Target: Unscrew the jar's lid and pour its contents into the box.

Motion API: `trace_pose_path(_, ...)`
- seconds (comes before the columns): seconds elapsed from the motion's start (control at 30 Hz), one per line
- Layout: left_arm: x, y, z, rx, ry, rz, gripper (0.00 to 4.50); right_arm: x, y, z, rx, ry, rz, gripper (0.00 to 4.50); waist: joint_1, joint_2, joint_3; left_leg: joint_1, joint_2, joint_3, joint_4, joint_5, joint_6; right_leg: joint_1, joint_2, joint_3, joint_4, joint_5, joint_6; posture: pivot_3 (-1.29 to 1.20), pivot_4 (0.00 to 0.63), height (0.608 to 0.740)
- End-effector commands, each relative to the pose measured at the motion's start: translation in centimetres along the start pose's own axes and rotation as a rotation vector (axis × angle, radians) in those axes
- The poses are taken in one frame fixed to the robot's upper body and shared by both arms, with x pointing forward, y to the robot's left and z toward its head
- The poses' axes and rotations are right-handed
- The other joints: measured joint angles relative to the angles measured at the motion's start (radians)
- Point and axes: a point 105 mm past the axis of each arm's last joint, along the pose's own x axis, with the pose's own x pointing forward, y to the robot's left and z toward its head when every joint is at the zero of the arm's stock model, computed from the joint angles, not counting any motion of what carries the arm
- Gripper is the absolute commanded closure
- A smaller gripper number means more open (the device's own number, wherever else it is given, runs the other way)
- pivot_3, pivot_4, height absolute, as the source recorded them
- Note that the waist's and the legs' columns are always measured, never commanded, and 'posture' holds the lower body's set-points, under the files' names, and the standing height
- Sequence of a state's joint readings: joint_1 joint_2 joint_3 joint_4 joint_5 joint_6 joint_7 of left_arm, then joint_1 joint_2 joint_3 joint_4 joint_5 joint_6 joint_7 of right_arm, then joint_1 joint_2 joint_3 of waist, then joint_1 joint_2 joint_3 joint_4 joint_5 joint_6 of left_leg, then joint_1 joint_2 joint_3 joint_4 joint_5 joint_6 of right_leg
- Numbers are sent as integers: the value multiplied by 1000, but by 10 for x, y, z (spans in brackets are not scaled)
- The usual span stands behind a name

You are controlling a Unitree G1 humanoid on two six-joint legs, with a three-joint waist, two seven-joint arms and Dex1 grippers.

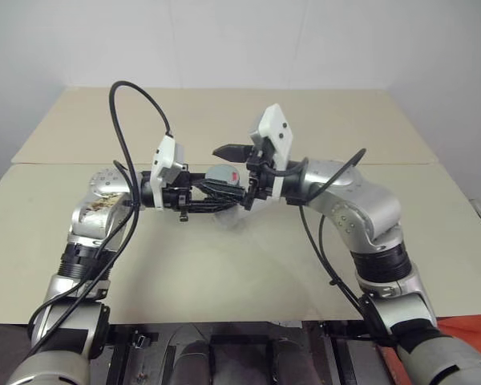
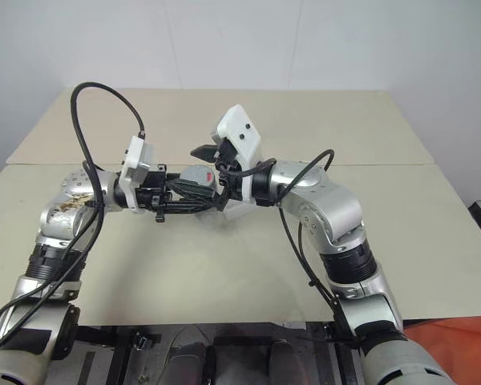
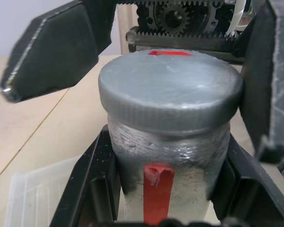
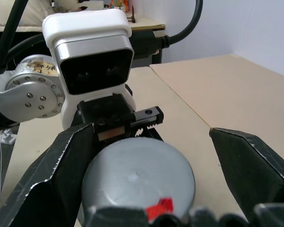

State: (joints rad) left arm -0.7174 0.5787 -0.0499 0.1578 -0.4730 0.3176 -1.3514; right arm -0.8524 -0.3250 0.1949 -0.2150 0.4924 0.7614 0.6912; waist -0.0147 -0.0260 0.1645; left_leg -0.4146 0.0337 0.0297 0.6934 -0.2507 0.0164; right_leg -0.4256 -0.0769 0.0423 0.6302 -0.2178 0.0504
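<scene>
Left end effector (image 3: 168,208) hides jar (image 3: 168,156); box (image 3: 35,198) cut off.

A lab: bare beige tables (image 1: 224,281), blank white walls (image 1: 224,40)

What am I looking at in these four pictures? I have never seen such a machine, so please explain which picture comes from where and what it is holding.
This is a humanoid robot with two arms, each ending in a gripper with two black fingers. Two pictures come from cameras on its head, looking down over the arms at a beige table. The other two come from a camera on each wrist, looking along that gripper's fingers.

The left gripper is shut on a small silver-grey jar with a red stripe, held above the table. Its grey lid is on. The right gripper is open, with one finger on each side of the lid, not yet closed on it.

A clear plastic box lies on the table below the jar.
</scene>
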Motion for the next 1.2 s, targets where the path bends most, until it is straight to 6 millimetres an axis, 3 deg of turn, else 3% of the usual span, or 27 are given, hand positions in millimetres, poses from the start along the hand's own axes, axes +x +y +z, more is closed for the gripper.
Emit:
trace_pose_path(0.03,-2,-3,19,63,-40,-12,2443,-16,-14,9,-39,-19,-76,56,1,0,0,0,0,0,0,0,0,0,0,0,0,0,0,0,150,740)
trace_pose_path(0.6,-1,-7,16,48,-51,-23,2443,-56,-37,7,-51,40,-191,56,4,0,0,0,0,0,0,0,0,1,0,0,-1,0,0,0,150,740)
trace_pose_path(0.87,-3,-11,16,44,-51,-28,2443,-64,-38,5,-49,58,-195,56,-4,0,0,0,0,0,0,0,0,0,0,0,-2,0,0,0,150,740)
trace_pose_path(1.03,-3,-8,14,42,-47,-11,2443,-67,-29,18,-69,14,-150,56,0,0,0,0,0,0,0,0,0,0,0,0,-2,0,0,0,150,740)
trace_pose_path(1.2,3,-9,13,35,-55,-24,2443,-54,-10,39,-71,-69,-62,56,0,0,0,0,0,0,0,0,0,0,0,0,-2,0,0,0,150,740)
